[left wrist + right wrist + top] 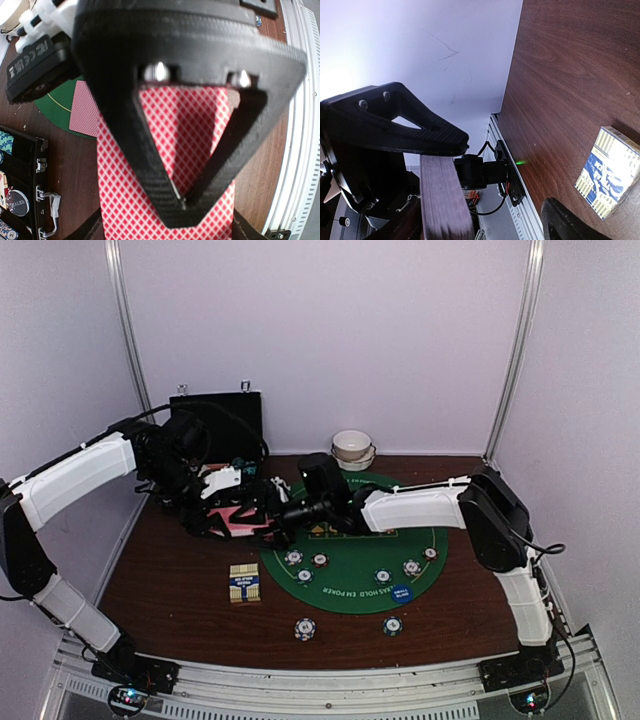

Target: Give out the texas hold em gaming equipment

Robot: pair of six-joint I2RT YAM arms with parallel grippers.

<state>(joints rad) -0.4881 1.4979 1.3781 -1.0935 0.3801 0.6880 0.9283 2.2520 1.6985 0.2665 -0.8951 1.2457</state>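
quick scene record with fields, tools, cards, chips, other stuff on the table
left tool: shut on stack of pink-backed playing cards
right tool: open, beside that stack's edge
loose pink-backed card: flat, overlapping edge of round green felt mat
striped round poker chips: several on mat, two on brown wooden table
blue-and-yellow box: left of mat

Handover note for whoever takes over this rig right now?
Left end effector: shut on the deck of pink-backed cards. Right end effector: open beside the deck.
Several chips and a blue button lie on the green mat; two more chips on the table in front; one card at the mat's edge.
Done: chips laid out. Left: probably dealing the remaining cards.
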